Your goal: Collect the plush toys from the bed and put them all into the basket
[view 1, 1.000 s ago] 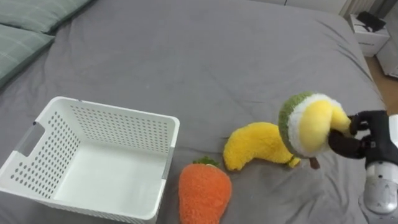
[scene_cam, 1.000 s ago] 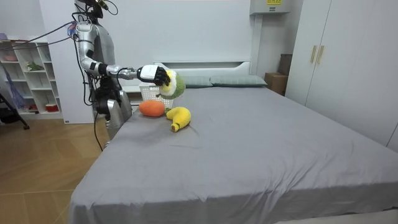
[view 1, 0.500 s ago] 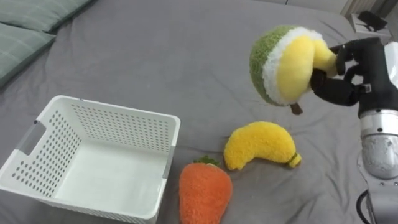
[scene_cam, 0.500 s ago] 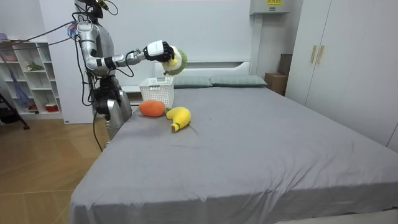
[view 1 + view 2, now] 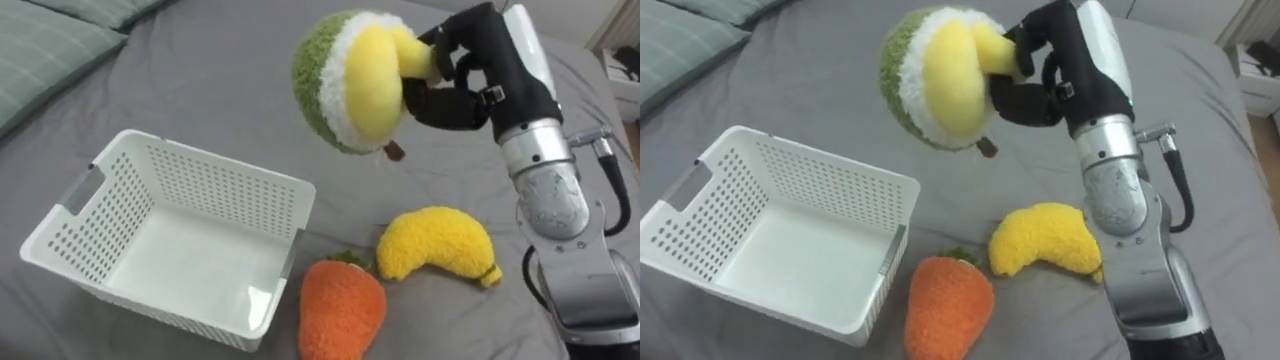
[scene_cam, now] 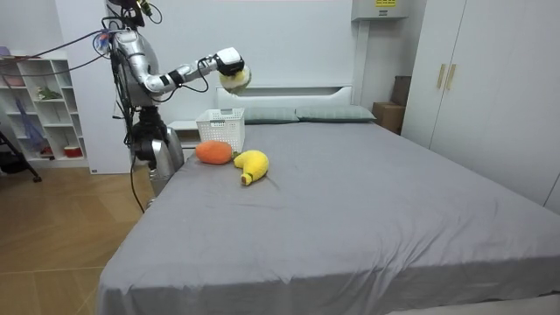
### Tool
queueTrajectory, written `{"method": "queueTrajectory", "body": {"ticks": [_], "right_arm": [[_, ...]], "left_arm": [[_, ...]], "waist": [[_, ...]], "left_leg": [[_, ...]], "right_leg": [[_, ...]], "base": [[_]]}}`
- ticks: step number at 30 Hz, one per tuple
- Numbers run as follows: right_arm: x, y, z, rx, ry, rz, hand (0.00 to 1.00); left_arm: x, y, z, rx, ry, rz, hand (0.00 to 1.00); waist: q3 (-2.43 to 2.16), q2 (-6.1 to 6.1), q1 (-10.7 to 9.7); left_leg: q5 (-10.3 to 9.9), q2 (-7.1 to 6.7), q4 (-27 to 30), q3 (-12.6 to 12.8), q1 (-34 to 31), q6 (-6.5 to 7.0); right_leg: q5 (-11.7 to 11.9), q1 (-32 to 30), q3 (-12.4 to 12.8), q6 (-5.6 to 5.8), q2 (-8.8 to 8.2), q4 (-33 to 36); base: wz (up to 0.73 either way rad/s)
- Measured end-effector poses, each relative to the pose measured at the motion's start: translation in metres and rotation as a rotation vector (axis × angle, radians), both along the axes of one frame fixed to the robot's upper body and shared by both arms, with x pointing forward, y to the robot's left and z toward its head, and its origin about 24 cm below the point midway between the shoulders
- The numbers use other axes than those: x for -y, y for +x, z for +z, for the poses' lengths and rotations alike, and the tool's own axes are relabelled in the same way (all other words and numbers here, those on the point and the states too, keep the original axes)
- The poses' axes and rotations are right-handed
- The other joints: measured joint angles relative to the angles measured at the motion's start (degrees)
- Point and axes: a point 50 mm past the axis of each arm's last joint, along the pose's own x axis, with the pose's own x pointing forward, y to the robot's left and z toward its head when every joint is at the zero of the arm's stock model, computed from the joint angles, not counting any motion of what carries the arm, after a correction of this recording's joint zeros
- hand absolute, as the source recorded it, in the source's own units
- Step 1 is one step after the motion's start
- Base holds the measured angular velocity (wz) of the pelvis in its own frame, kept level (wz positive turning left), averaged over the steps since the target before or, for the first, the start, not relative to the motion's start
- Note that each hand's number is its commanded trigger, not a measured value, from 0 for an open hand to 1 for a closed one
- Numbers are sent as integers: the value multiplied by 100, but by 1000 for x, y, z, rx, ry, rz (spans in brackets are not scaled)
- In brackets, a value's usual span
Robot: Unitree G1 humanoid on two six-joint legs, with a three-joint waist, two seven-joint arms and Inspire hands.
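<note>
- Green-and-yellow plush toy (image 5: 350,85) — right hand (image 5: 465,70) curled round it, airborne at upper centre, above-right of white basket (image 5: 200,185) rim.
- Basket lower left, open-topped.
- Carrot plush (image 5: 340,310) and banana plush (image 5: 440,245) — lower centre, just right of basket.

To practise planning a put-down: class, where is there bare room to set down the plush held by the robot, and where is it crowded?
The white basket has a bare floor. The grey sheet beyond it, right of the pillows, is bare, under the right hand gripping the green-and-yellow plush. Crowded: carrot plush and banana plush by the basket's near corner.
</note>
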Motion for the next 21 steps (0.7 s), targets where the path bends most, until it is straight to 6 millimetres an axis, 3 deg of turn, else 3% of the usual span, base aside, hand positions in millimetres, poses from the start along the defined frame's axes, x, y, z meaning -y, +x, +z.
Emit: {"method": "queueTrajectory", "body": {"ticks": [6,11,15,21], "right_arm": [[-29,-2,-11,-91,-30,136,100],[-45,-6,-19,-149,-51,211,100],[-56,0,-40,-240,-94,232,100],[-69,4,-52,-303,-127,249,100]], "left_arm": [[3,2,-1,-23,9,-27,0],[3,10,0,-16,0,-41,0],[5,20,1,13,1,-69,0],[8,26,1,8,3,-86,0]], "waist": [[47,-55,504],[71,-100,707],[72,-99,957],[79,-116,1113]], "left_leg": [[32,-25,2,-83,-29,17],[36,-49,104,-227,-192,19],[59,-52,98,-230,-241,20],[100,-86,92,-348,-326,4]], "right_leg": [[5,13,-192,9,-36,2],[21,-44,-345,34,-45,6],[25,-105,-349,36,-49,13],[27,-177,-423,34,-52,-11]], "base": [[11],[16],[2],[6]]}}
